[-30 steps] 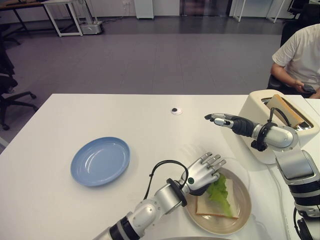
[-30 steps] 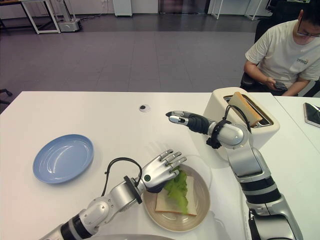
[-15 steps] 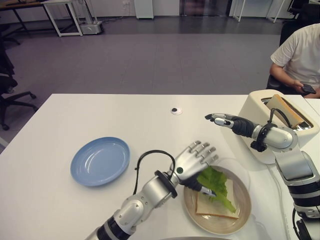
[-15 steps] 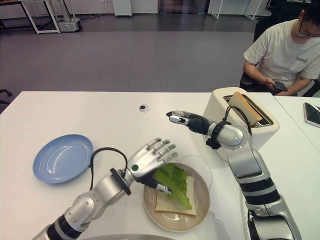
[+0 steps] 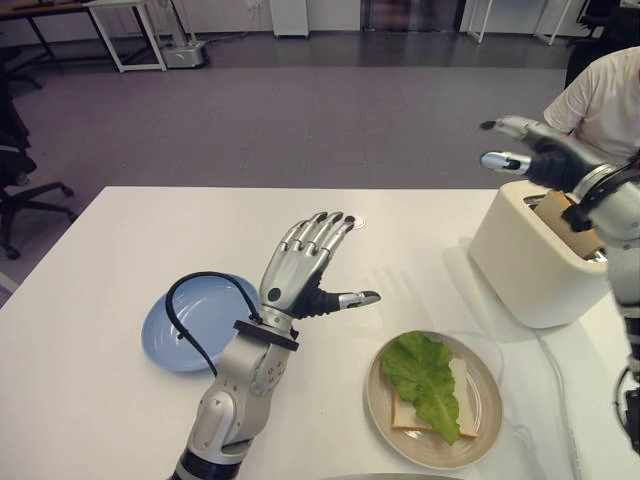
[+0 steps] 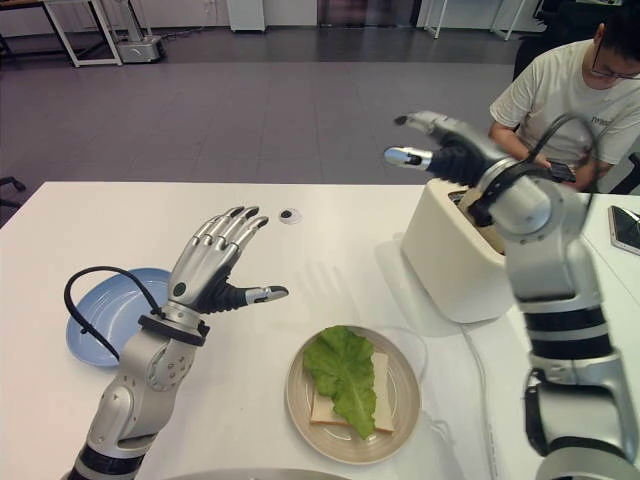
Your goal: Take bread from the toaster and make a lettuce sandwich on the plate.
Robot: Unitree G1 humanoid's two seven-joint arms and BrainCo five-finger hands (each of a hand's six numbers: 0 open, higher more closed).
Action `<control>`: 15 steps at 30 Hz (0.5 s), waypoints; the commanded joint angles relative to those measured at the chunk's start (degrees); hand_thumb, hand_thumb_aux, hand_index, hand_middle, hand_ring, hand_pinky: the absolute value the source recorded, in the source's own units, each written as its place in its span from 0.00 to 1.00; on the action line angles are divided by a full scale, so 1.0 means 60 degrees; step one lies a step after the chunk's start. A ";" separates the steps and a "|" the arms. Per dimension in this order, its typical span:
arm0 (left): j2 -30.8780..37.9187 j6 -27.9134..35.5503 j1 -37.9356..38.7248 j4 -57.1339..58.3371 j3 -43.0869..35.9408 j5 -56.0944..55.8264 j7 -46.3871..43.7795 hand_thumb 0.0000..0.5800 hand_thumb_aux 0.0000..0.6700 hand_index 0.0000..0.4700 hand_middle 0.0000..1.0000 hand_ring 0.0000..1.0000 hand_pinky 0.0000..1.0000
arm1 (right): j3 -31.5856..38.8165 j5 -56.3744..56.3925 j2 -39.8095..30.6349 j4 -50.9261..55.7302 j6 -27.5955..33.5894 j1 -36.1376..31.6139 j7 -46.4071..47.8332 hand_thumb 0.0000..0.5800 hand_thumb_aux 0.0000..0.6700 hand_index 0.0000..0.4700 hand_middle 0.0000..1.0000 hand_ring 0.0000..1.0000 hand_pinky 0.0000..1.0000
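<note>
While lettuce point(image 5: 423, 375) lies on one bread slice point(image 5: 462, 387) on the plate point(image 5: 493, 398), the top slice point(image 5: 562, 222) stands in the toaster point(image 5: 525, 270); right hand point(image 5: 535, 152) hovers above it, left hand point(image 5: 300, 275) over the table point(image 5: 420, 230), both spread and empty.

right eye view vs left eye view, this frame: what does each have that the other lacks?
Right eye view adds a flat dark device at the right edge of the table. Left eye view shows more of the bread slice standing in the toaster slot, below the right hand. Shared: toaster, tan plate with lettuce lying on bread, blue plate, left hand open and raised above the table, right hand open over the toaster.
</note>
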 commanded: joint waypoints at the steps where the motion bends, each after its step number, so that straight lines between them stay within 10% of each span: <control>1: 0.0198 0.0088 0.0323 0.0270 0.0308 0.0014 0.0101 0.00 0.00 0.00 0.00 0.00 0.00 | 0.0951 -0.2472 -0.1232 0.1696 -0.1156 -0.0394 -0.0995 0.00 0.00 0.00 0.00 0.00 0.00; 11: 0.0542 -0.0092 0.0508 0.0486 0.0506 -0.0058 0.0254 0.00 0.00 0.00 0.00 0.00 0.00 | 0.1712 -0.4031 -0.2059 0.4232 -0.1599 -0.0147 -0.0986 0.00 0.00 0.00 0.00 0.00 0.00; 12: 0.0539 -0.0093 0.0522 0.0492 0.0474 -0.0020 0.0265 0.00 0.00 0.00 0.00 0.00 0.00 | 0.1751 -0.4021 -0.2041 0.4264 -0.1620 -0.0101 -0.0928 0.26 0.14 0.14 0.00 0.00 0.00; 13: 0.0534 -0.0089 0.0547 0.0495 0.0450 0.0017 0.0281 0.00 0.00 0.00 0.00 0.00 0.00 | 0.1782 -0.3942 -0.1995 0.4310 -0.1675 -0.0054 -0.0800 0.80 0.56 0.56 0.00 0.00 0.00; 15: 0.0534 -0.0089 0.0595 0.0495 0.0433 0.0058 0.0301 0.00 0.00 0.00 0.00 0.00 0.00 | 0.1811 -0.3806 -0.1922 0.4293 -0.1772 0.0075 -0.0616 1.00 1.00 1.00 0.00 0.00 0.00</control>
